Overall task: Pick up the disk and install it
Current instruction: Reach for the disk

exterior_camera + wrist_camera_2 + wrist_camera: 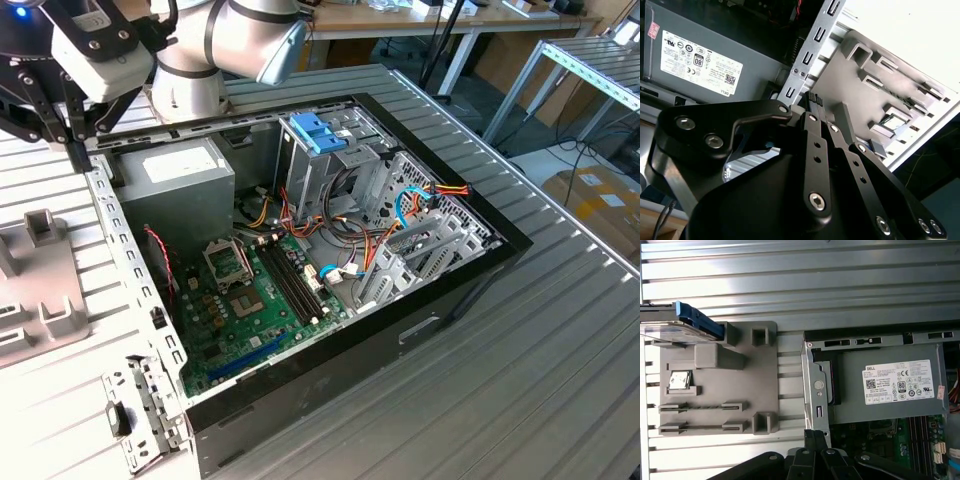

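The disk (677, 322) is a flat dark drive with bright blue rails. It rests at a far corner of the grey fixture plate (720, 385) beside the open computer case, partly cut off by the picture's edge. My gripper (815, 437) is shut with nothing between its black fingers (812, 107). It hovers over the case's metal edge rail (817, 390), between the fixture and the power supply, well apart from the disk. In the exterior view the gripper (76, 150) hangs over the case's back corner at the exterior view's left.
The open case (330, 250) holds a grey power supply with a white label (890, 385), a green motherboard (250, 300), cable bundles and a light-blue clip (318, 130) on the drive cage. A small chip (679, 381) sits in the fixture (40, 290). Ribbed metal table (520, 380) surrounds everything.
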{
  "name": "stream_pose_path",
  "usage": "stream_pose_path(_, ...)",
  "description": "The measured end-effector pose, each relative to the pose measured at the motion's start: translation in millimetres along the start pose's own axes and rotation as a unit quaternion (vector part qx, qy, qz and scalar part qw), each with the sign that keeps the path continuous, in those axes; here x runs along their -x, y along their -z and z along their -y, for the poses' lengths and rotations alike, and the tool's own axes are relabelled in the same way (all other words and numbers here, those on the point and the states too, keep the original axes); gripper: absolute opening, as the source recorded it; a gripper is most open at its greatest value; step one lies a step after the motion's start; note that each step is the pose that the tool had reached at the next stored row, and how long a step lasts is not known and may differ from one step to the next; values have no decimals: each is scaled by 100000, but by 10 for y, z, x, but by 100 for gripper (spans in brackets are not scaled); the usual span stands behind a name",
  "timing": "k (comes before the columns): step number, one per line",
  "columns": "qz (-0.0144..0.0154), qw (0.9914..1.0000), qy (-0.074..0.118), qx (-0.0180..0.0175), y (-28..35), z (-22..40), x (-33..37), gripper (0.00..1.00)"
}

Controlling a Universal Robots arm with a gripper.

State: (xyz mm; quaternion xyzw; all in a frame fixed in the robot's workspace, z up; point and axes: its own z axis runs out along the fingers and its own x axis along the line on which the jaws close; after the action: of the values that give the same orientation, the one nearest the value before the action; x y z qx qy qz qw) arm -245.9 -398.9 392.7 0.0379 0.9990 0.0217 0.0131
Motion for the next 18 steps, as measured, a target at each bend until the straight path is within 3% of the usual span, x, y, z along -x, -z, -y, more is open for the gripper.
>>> stream_pose_path(18, 1, 100000, 5, 1, 1, 14, -184, 11)
